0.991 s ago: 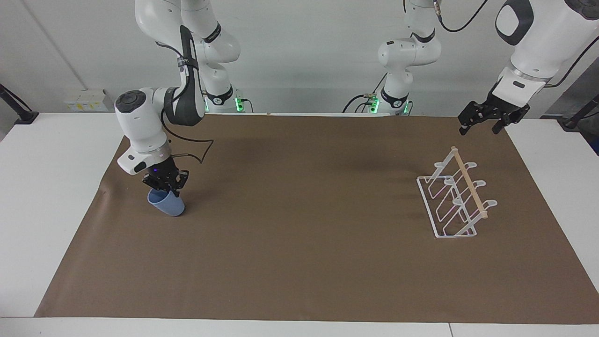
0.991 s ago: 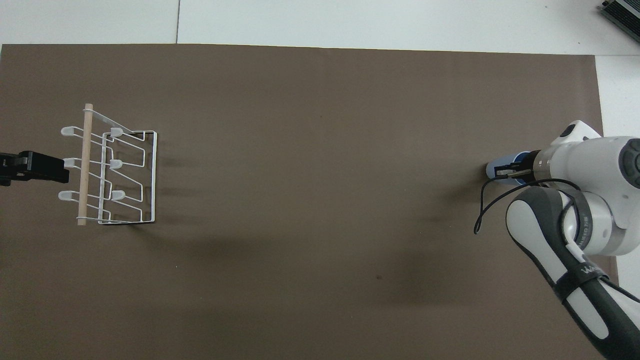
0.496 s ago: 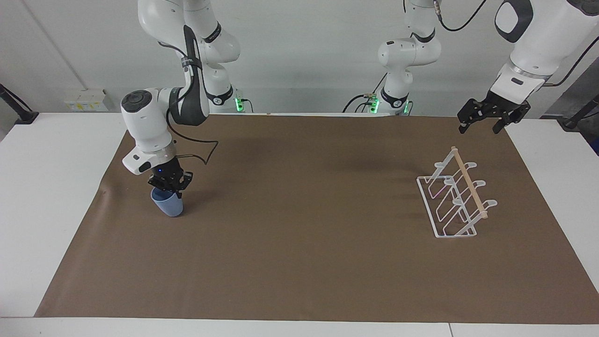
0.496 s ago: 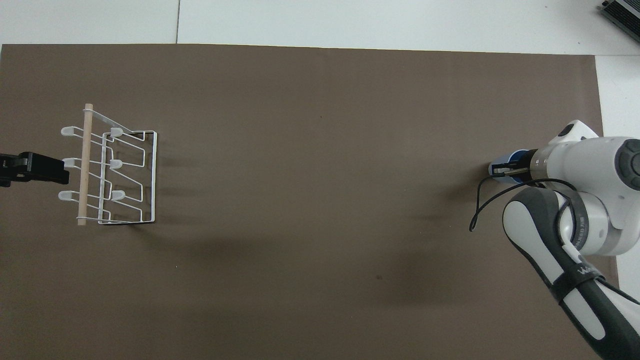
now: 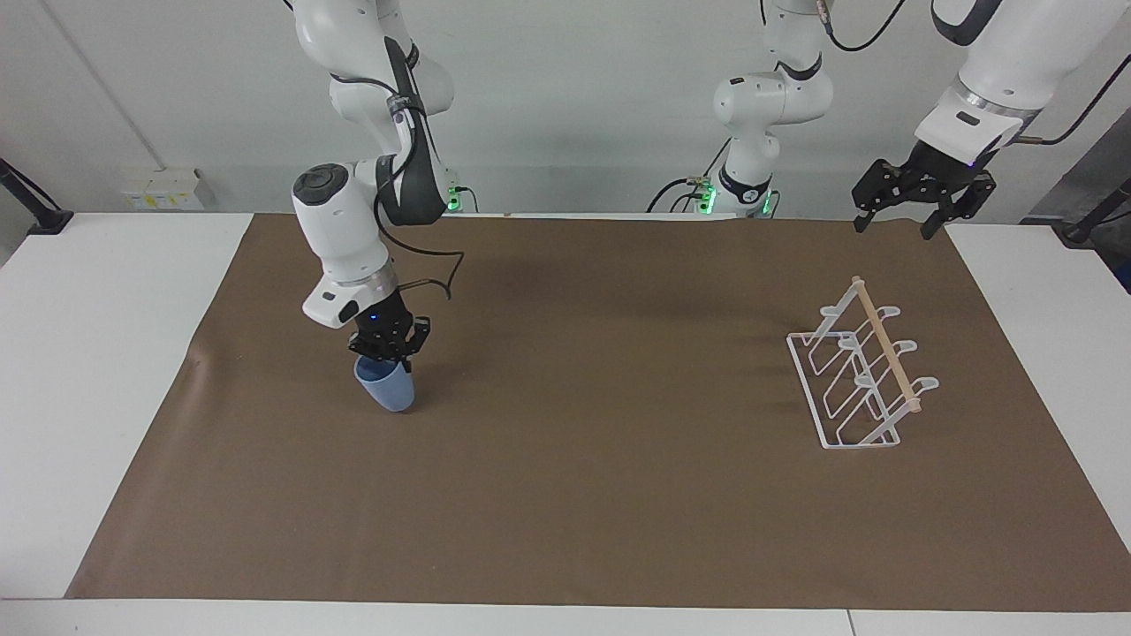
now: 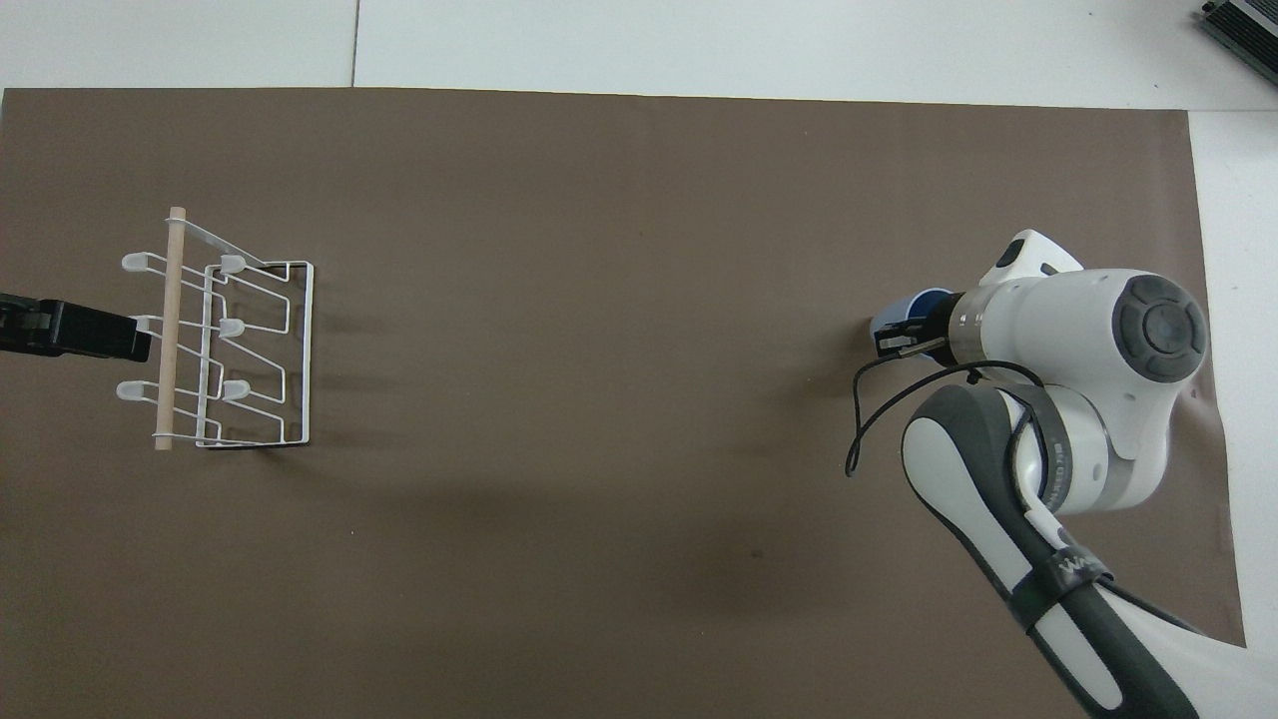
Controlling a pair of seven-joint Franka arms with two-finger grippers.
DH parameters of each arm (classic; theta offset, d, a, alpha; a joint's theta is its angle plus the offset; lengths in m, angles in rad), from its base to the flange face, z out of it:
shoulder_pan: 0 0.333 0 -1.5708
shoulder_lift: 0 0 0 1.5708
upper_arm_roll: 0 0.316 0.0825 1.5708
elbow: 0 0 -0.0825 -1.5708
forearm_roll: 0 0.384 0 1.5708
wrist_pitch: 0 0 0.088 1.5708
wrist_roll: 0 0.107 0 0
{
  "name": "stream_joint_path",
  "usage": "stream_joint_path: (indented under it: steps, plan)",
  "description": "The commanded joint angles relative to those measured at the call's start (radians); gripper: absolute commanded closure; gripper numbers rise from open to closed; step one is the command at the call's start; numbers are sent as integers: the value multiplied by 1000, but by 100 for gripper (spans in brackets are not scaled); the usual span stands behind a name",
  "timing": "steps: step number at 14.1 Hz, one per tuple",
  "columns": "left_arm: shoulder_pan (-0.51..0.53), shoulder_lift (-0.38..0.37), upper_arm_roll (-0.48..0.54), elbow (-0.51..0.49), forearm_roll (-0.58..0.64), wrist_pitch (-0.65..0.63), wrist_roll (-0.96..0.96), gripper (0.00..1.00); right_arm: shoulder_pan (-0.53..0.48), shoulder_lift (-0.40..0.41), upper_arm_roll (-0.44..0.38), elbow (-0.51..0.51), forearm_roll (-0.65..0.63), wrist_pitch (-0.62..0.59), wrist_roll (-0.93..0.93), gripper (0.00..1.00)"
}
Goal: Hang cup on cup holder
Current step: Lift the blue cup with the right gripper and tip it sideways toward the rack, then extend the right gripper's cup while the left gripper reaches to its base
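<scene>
Change: my right gripper (image 5: 386, 346) has carried the cup (image 5: 386, 389) along the brown mat (image 5: 565, 512) toward the middle of the table since a second ago; my left gripper (image 5: 914, 196) has risen a little at its own end.
Right gripper: clamped on the rim of the light-blue cup, fingertips together on the wall, arm bent above it.
Cup: hangs tilted directly below my right gripper, at its 6 o'clock in the facing view, mouth up at the fingers; whether its base touches the mat I cannot tell. In the overhead view it peeks out at the wrist's 9 o'clock.
Left gripper: fingers spread wide, holding nothing, waiting in the air above the mat's edge near the cup holder (image 5: 861, 371).
Cup holder: white wire rack with a wooden rod (image 5: 884, 344), standing on the mat at my left arm's end, well apart from the cup, no cup on its prongs.
</scene>
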Motion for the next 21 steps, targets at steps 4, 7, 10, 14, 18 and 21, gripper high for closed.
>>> stream_joint_path:
  steps: [4,7,10,14,18,21]
  plan:
    - [-2,-29,-3,-43,-175,-40,-336,0,26,-2,130,26,778,15,-374,100]
    - [7,-38,-6,-83,-318,45,-578,0,88,-10,136,43,1114,12,-538,100]
    - [-2,-91,-8,-198,-447,156,-793,0,109,-25,175,49,1438,3,-658,100]
    - [-22,-168,-11,-376,-614,369,-922,0,109,-46,198,49,1655,-69,-698,100]
    - [-74,-156,-11,-410,-672,452,-953,0,110,-62,279,49,1836,-86,-698,100]
    - [-136,-153,-9,-428,-693,522,-970,0,110,-71,326,60,1966,-88,-700,100]
